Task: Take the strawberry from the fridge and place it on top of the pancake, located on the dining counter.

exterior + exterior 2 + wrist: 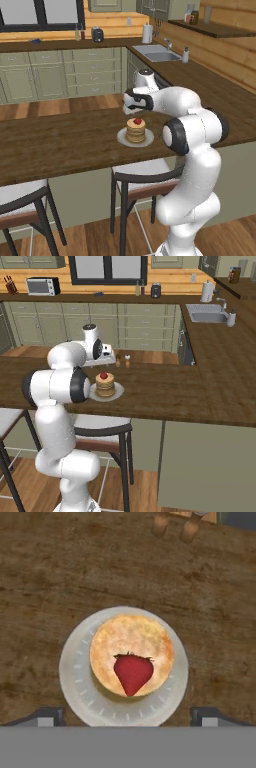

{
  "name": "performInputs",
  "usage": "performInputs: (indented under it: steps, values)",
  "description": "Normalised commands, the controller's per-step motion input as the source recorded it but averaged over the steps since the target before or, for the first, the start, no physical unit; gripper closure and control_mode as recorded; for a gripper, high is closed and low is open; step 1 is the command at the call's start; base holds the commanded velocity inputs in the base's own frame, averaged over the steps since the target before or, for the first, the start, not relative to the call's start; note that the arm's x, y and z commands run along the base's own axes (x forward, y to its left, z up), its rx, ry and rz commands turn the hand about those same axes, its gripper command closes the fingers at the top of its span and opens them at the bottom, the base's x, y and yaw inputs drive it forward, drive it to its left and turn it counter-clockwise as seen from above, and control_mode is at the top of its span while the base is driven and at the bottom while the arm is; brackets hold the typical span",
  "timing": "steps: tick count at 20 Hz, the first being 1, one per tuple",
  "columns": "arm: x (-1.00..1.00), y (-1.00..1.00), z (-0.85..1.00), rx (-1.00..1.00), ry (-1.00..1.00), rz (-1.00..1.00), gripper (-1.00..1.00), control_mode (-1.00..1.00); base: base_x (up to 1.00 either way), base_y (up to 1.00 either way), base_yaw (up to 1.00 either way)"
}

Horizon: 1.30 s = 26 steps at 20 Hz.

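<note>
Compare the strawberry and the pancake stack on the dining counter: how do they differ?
The strawberry is red and pointed; the pancake stack is golden-brown and round. The strawberry is far smaller, covering only part of the stack's top. The strawberry lies on the stack, toward one edge; the stack sits on the white plate. Both rest on that plate, free of the open pincer.

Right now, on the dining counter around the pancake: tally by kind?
Strawberry: 1
Pancake stack: 1
Plate: 1
Small brown shakers: 2
Total: 5
</note>
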Motion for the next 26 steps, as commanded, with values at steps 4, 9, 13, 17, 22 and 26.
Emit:
performInputs:
  steps: [4, 9, 13, 17, 22, 26]
  values:
    - [-1.00, 0.00, 0.24, 0.02, 0.00, 0.00, -1.00, -1.00, 0.00, 0.00, 0.00]
    - [-1.00, 0.19, 0.28, 0.02, 0.00, 0.00, -1.00, -1.00, 0.00, 0.00, 0.00]
    - [-1.00, 0.55, 0.19, 0.00, -0.03, 0.00, -1.00, -1.00, 0.00, 0.00, 0.00]
    - [-1.00, 0.97, 0.07, -0.01, 0.00, 0.00, -1.00, -1.00, 0.00, 0.00, 0.00]
    - [-1.00, 0.91, -0.26, 0.00, 0.00, 0.00, -1.00, -1.00, 0.00, 0.00, 0.00]
    - [-1.00, 0.49, -0.60, -0.02, 0.00, -0.05, -1.00, -1.00, 0.00, 0.00, 0.00]
